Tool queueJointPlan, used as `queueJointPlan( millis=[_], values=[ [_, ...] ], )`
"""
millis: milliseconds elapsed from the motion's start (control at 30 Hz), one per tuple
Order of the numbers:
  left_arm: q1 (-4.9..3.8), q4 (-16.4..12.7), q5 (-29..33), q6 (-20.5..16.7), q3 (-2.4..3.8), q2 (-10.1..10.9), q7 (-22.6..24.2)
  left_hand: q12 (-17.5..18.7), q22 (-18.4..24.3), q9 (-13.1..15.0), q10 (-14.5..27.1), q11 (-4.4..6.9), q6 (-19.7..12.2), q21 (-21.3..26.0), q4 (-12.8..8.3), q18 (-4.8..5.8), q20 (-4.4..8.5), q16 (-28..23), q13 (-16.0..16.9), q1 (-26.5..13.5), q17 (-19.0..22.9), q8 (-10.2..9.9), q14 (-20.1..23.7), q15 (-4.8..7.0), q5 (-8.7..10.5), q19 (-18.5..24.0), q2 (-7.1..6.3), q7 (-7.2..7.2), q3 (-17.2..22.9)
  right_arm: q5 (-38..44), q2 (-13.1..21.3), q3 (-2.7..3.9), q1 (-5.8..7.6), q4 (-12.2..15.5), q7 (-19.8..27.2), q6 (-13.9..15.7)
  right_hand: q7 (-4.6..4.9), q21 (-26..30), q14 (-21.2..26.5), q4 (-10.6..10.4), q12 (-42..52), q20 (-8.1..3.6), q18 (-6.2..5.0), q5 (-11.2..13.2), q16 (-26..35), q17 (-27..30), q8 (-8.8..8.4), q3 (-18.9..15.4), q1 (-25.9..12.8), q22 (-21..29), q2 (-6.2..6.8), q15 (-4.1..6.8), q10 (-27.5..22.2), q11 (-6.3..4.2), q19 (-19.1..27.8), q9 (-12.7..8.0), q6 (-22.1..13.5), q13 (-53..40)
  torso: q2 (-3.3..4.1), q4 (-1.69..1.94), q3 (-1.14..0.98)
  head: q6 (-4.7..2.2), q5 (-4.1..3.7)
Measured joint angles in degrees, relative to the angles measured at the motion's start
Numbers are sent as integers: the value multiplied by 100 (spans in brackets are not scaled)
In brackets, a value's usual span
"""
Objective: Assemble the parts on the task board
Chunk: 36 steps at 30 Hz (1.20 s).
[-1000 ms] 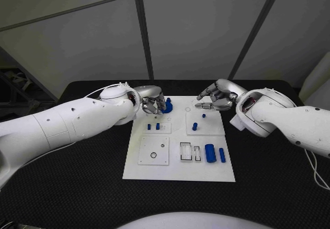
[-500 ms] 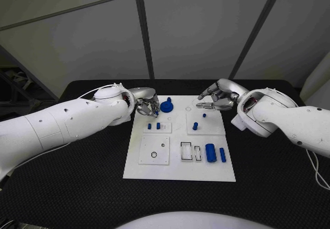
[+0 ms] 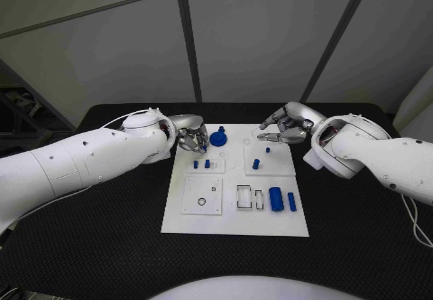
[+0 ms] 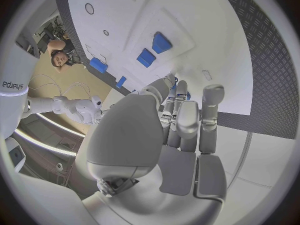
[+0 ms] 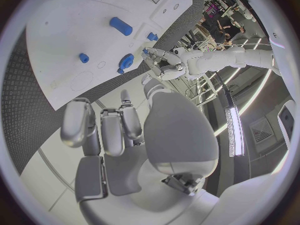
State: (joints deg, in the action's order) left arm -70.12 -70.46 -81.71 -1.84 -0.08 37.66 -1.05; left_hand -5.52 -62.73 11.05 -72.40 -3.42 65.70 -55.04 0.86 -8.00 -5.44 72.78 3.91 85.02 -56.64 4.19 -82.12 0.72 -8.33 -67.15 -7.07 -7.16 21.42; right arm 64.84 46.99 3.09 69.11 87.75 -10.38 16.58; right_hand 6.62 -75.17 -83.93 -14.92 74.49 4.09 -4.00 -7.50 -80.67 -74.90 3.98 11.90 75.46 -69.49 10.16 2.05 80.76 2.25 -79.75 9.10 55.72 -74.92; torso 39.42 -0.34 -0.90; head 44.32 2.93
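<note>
The white task board (image 3: 234, 215) lies in the middle of the table. A blue round knob part (image 3: 218, 137) stands free at its far end, also seen as the knob (image 5: 125, 62) in the right wrist view. My left hand (image 3: 192, 141) hovers just left of it, fingers loosely bent and holding a small blue part. Two short blue pegs (image 3: 201, 165) stand side by side in a tile nearer me, with pegs (image 4: 154, 50) ahead of the left fingers. My right hand (image 3: 285, 129) hangs over the board's far right corner, empty, above a small blue peg (image 3: 267, 150) and a taller peg (image 3: 255, 165).
Two blue cylinders (image 3: 282, 200) lie on the board's near right part beside rectangular slots (image 3: 248, 198). A square tile with a small ring (image 3: 201, 197) sits at the near left. Black table surface (image 3: 99, 250) surrounds the board.
My left hand has moved a little to the left, beside the blue knob part; the knob still stands free. The right hand has barely moved.
</note>
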Motion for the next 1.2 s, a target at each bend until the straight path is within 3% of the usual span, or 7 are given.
queueJointPlan(
  millis=[1200],
  values=[
    [6, -107, 78, 144, -3, 37, -22, 0, 2, -10, 0, 0, 0, 0, -31, 0, 0, 0, 0, 2, 11, -15, 0, 0, 22, 0, -2, 0, 31, 0, -16, 0, -1, -23, 2, -2, 0, 0, 0, 0, 0, 0, 0, 0, 0, -2, 0, 0, 0, 0, 0, 0, 0, 0, 0, -1, 0, 0, -4, 5, -4, 18, -6]
  ],
)
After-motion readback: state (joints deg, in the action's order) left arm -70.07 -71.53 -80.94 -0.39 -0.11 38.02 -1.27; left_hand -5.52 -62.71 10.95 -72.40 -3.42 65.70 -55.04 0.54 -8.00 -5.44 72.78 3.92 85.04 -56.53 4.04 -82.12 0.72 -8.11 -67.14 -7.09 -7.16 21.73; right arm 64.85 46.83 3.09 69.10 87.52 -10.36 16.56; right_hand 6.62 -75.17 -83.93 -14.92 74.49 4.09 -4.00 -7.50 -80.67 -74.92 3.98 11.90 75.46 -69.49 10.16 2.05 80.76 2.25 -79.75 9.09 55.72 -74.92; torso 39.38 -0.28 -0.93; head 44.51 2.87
